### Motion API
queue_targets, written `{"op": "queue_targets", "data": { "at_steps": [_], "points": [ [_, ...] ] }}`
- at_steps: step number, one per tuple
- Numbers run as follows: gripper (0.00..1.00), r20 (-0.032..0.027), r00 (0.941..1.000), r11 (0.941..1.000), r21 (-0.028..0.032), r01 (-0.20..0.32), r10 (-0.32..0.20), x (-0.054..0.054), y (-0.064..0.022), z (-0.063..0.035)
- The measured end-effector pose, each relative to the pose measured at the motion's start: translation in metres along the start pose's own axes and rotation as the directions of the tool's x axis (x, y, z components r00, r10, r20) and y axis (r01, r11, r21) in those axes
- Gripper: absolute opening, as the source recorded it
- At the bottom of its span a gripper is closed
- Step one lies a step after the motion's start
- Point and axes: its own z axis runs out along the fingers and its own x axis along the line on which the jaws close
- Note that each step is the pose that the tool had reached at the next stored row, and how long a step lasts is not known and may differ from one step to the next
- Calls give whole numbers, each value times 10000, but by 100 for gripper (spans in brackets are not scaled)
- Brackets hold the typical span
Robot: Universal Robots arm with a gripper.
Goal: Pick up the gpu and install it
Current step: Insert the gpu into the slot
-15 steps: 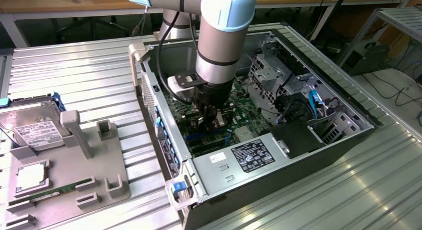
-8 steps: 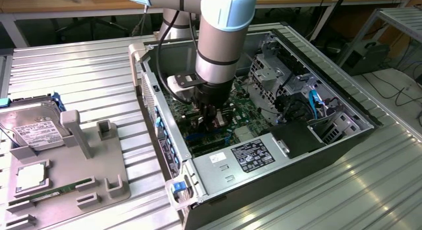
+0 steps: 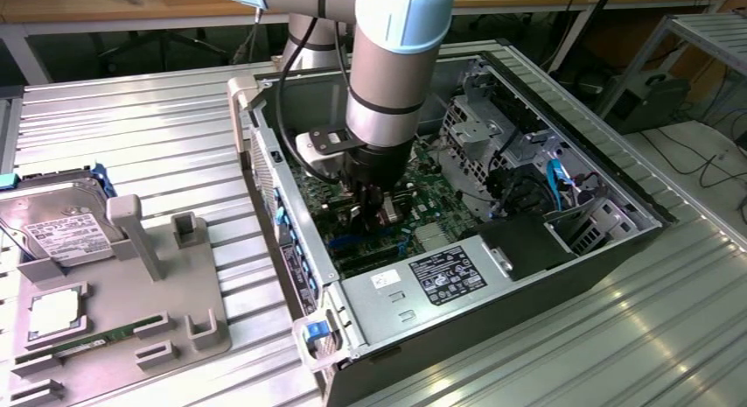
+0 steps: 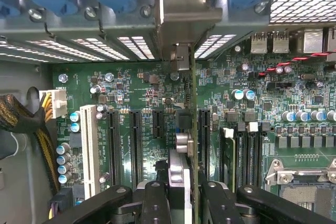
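The gpu stands on edge over the green motherboard, running between the black expansion slots. Its silver bracket lies against the case's rear slot openings. My gripper is shut on the card's near end, one black finger on each side. In the exterior view the gripper reaches straight down into the open computer case, with the dark gpu below it near the board. Whether the card sits in a slot I cannot tell.
A white slot and a yellow-black cable bundle lie beside the card, with a CPU socket on its other side. The power supply and drive cage crowd the case. A grey fixture holds a hard drive.
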Motion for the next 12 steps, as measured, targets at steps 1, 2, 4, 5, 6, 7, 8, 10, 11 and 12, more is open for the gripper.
{"op": "queue_targets", "data": {
  "at_steps": [1,2,4,5,6,7,8,10,11,12],
  "points": [
    [29,1,10000,10000,1,-6,6,0,0,1],
    [29,1,10000,10000,0,-12,12,0,0,1],
    [29,2,10000,10000,1,-25,25,1,0,1],
    [29,2,10000,10000,1,-36,36,1,-1,2],
    [29,2,10000,10000,0,-46,46,2,-1,2],
    [29,1,10000,10000,0,-55,55,2,-1,2],
    [29,1,10000,10000,0,-59,59,2,-1,2],
    [29,1,10000,10000,0,-61,61,3,0,4],
    [29,1,10000,10000,-1,-61,61,3,0,8],
    [29,0,10000,10000,-2,-61,61,3,0,11]
  ]
}}
